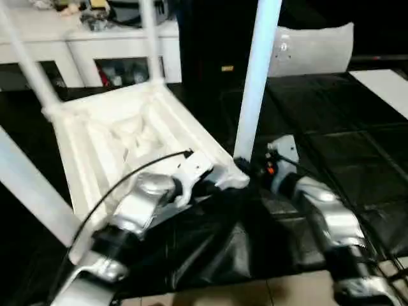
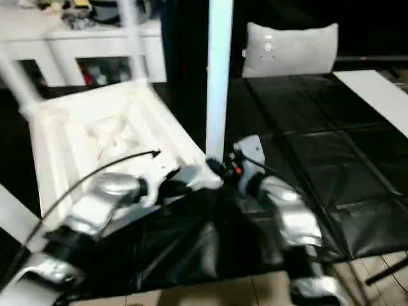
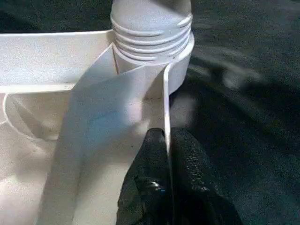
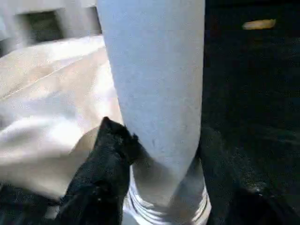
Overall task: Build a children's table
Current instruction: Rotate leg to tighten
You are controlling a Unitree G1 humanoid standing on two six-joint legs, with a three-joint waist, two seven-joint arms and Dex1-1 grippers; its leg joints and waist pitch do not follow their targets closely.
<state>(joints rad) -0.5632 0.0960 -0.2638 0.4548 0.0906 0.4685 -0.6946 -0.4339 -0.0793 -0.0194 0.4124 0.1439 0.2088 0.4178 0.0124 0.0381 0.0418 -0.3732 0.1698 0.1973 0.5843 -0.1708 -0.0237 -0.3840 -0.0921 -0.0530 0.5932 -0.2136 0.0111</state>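
The white tabletop (image 1: 115,134) lies upside down on the black-covered work table, ribbed underside up. An upright white leg (image 1: 255,83) stands in its near right corner socket (image 3: 178,70), and the leg's threaded end (image 3: 152,28) shows at the socket's mouth. My left gripper (image 1: 215,186) is shut on the tabletop's thin rim wall (image 3: 165,103) just beside that socket. My right gripper (image 1: 245,167) is shut on the leg's lower end, with one black finger (image 4: 110,154) pressed to each side. Other legs (image 1: 25,57) (image 1: 152,38) rise from the far corners.
A white cabinet (image 1: 83,38) stands behind the tabletop. A pale cushion (image 1: 312,48) leans at the back right. Black sheeting covers the work table's right side, with a white panel (image 1: 389,83) at the far right. Crumpled black sheeting (image 1: 210,248) lies between my forearms.
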